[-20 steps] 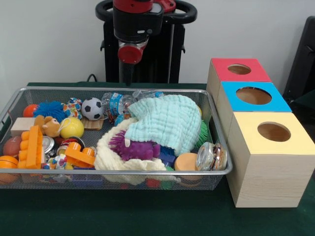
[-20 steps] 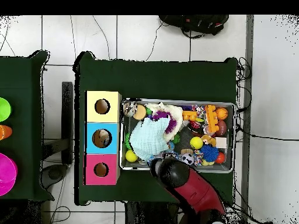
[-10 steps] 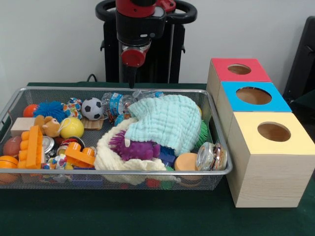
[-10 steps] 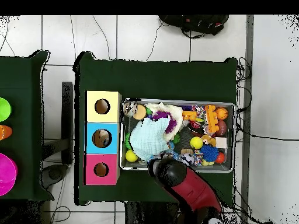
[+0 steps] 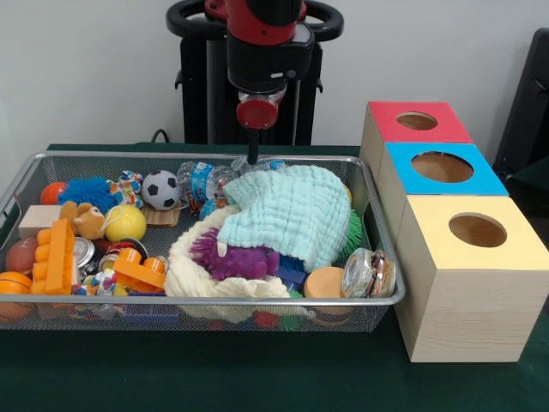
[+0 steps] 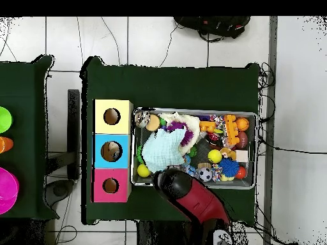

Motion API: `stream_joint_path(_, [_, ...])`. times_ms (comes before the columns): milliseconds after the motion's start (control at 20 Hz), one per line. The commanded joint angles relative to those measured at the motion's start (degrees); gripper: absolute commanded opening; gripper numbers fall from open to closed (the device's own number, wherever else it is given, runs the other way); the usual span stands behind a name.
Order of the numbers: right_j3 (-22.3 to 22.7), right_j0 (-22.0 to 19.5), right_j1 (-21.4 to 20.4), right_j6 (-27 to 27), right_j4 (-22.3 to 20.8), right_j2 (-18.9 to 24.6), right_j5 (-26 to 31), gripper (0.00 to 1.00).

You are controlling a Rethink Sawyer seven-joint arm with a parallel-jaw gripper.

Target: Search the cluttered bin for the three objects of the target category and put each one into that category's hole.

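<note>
Since a second ago the gripper [image 5: 252, 157] shifts toward 3 o'clock, now above the bin's [image 5: 197, 302] 12 o'clock rim, by the bottle [image 5: 204, 179]; whether its fingers are open, I cannot tell.

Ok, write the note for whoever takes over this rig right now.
Gripper: hangs above the far rim of the mesh bin, over the plastic bottle and the edge of the pale green cloth; it carries nothing, and whether it is open cannot be told.
Boxes beside the bin: red box, blue box, yellow box, one hole in each top. The overhead view shows something inside the blue box's hole; what it is cannot be told.
Bin: full of toys, including a soccer ball, a yellow ball and a purple spiky toy.
Left: search the bin and pick the target items.
</note>
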Motion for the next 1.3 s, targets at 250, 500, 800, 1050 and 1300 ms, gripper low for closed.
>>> stream_joint_path(250, [-3.9,-1.3,1.8,8.6,4.5,6.4,-3.2,1.0])
stream_joint_path(500, [-1.6,-3.5,0.9,6.8,3.8,8.8,-7.1,1.0])
stream_joint_path(800, [1.6,-5.9,-0.1,6.1,2.2,11.6,-11.5,1.0])
stream_joint_path(1050, [4.6,-6.5,0.1,7.7,0.6,13.4,-16.5,1.0])
stream_joint_path(1300, [6.3,-8.4,2.4,9.0,-2.5,15.8,-25.2,1.0])
